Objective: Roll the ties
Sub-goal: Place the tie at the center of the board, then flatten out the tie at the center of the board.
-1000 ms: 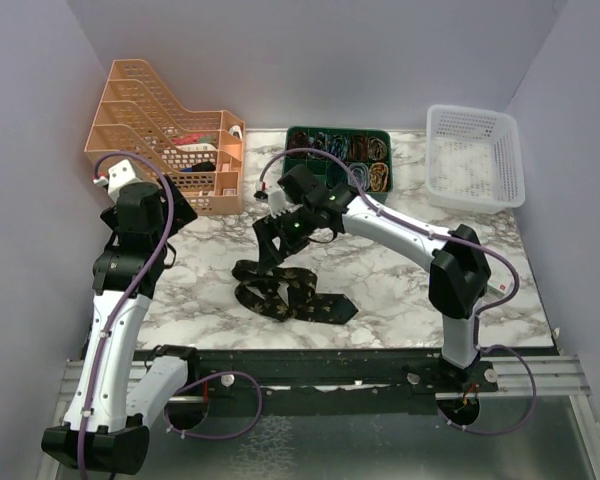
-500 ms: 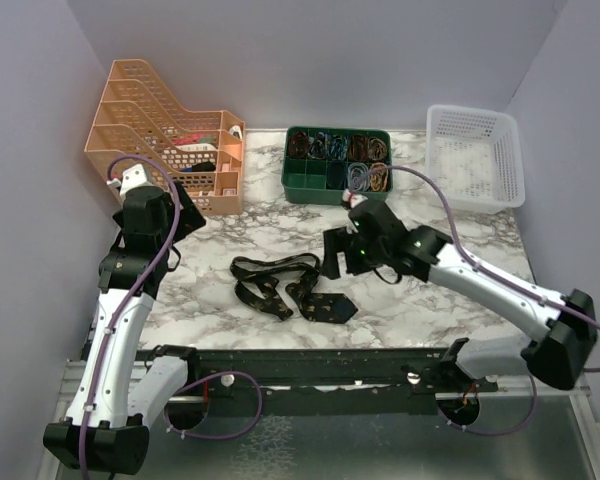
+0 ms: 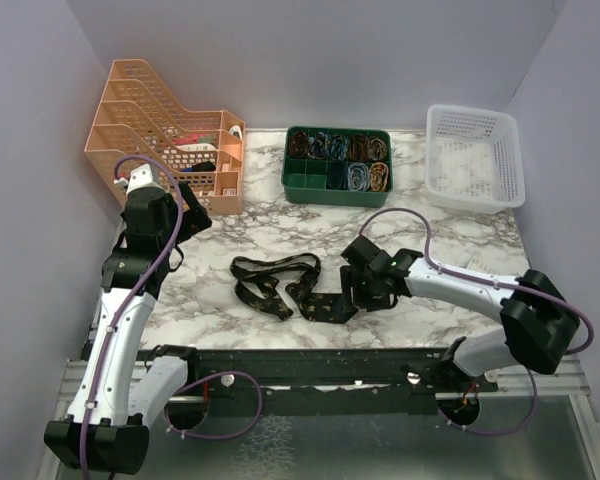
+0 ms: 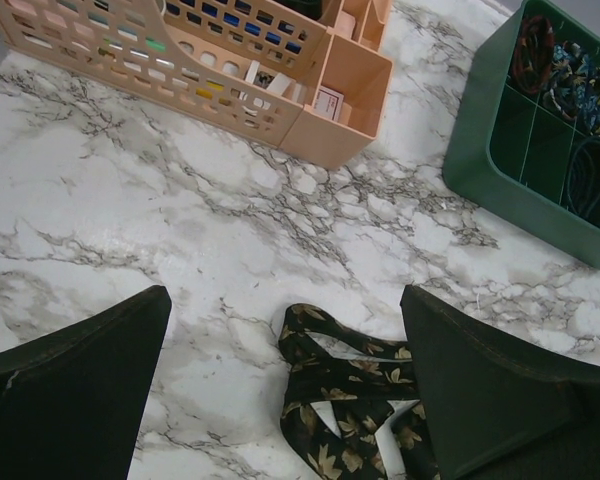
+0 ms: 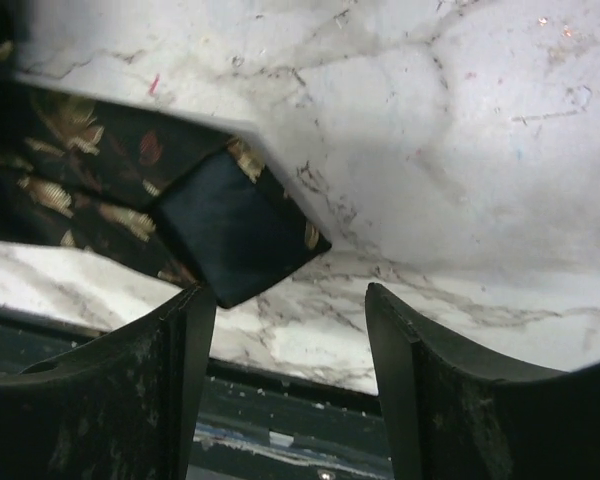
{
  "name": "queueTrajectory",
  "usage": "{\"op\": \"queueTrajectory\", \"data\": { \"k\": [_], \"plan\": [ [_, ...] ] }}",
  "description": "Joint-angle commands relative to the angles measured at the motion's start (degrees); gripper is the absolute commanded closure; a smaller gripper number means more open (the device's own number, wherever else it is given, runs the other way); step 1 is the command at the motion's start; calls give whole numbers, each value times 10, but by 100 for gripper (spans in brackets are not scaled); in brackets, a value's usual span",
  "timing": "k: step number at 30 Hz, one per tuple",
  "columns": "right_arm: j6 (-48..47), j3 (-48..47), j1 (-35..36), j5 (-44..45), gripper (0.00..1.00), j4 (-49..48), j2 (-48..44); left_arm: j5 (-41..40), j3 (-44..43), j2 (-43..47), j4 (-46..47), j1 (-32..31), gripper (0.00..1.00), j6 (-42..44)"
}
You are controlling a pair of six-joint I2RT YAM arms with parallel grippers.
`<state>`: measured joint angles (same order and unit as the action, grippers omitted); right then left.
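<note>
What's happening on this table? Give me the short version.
Two robot arms are working on a black tie, which lies loose and unrolled on the marble table. The right gripper sits low at its wide pointed end, jaws open, nothing gripped. The left gripper hovers open over the looped part, not touching it.

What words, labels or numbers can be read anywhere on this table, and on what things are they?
No text reads clearly in any view.
Small white card in the orange rack: faint print, too blurred to read.
Tie: gold leaf pattern only, no lettering.
Green tray and white basket: no label shows.
</note>
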<state>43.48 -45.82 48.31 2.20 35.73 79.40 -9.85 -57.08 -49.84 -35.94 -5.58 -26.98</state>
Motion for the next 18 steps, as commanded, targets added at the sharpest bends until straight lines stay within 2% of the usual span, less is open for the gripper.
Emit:
{"op": "queueTrajectory", "data": {
  "k": [1,3,9,12,13,14,16,18],
  "plan": [
    [6,-21,5,21,34,-26,57,25,10,3,12,3,1,7],
    [4,-31,9,30,36,-23,79,24,10,3,13,3,1,9],
    [0,-45,18,69,60,-7,107,18,10,2,14,3,1,14],
    [3,-43,17,101,84,-3,109,19,11,0,15,3,1,15],
    [13,-47,17,129,94,16,110,20,11,0,16,3,1,16],
    [23,-53,15,167,99,39,110,21,11,0,16,3,1,16],
    [35,-63,-6,225,99,77,97,22,10,0,16,3,1,17],
    [33,-58,-57,252,99,93,59,21,9,-3,17,3,1,20]
  ]
}}
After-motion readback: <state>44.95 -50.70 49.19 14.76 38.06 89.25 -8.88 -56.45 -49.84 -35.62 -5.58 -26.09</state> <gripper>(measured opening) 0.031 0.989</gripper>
